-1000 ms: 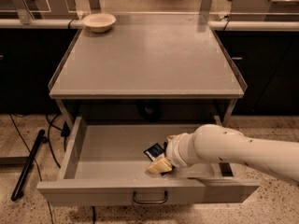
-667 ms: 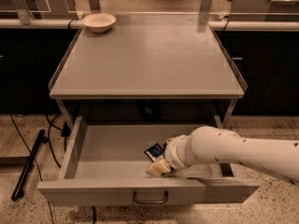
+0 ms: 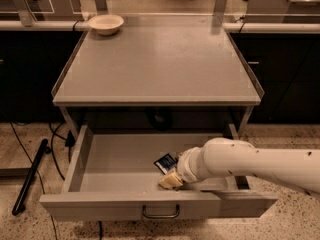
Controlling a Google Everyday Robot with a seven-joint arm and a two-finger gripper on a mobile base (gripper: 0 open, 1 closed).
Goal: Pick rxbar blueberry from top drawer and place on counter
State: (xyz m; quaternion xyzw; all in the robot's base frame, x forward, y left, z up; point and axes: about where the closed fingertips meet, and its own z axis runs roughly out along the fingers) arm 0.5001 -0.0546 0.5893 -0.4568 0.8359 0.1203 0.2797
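Rxbar blueberry (image 3: 165, 162) partly behind gripper (image 3: 170, 180), inside top drawer (image 3: 112, 160)

We see the grey top drawer (image 3: 100, 206) pulled open below the flat grey desk (image 3: 155, 64). Inside the drawer, right of centre and near its front panel, lies the rxbar blueberry (image 3: 165, 162), a small dark-blue wrapper with white print, lying askew. The pincer (image 3: 170, 179) sits inside the drawer, just beside the bar.
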